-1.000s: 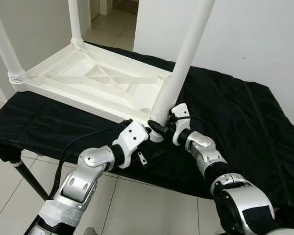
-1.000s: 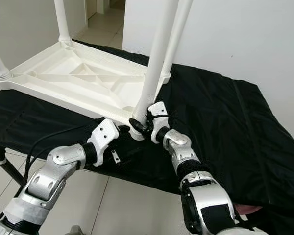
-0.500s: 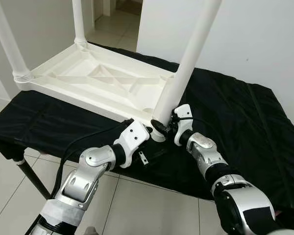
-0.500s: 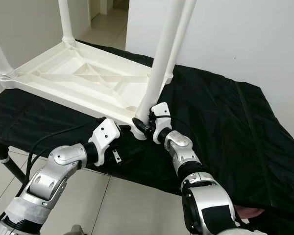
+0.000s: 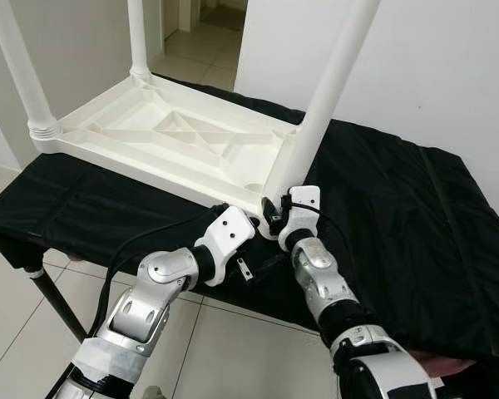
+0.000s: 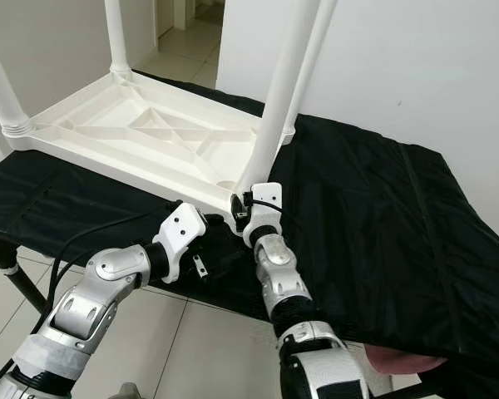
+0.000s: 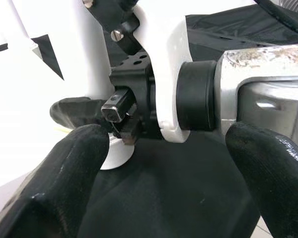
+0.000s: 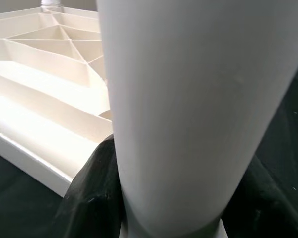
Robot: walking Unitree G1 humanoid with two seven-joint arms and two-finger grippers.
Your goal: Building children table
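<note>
**Leg stands upright at the near corner, right fingers clasped round its foot**

A black-draped counter (image 5: 416,216) carries the white children's table top (image 5: 175,145), lying upside down with its ribbed underside facing up. Legs rise from its other corners: one at the near-left corner (image 5: 21,71), one at the far-left and one at the far-right. The fourth leg (image 5: 328,91) stands at the near-right corner, its long axis running straight up, like the other legs.

The right gripper (image 5: 274,218) sits at the very base of that leg, its fingers (image 8: 97,198) closed around the white tube just above the corner; the right wrist view has the leg pressed between the two dark pads. The left gripper (image 5: 254,237) waits just beside it, on the robot's left, at the table top's near edge. Its fingers (image 7: 64,183) are spread apart, holding nothing, and they point at the right wrist and the leg's foot.

The right arm is the one on the leg, so seating it likely turns on twisting that upright leg into the socket.
</note>
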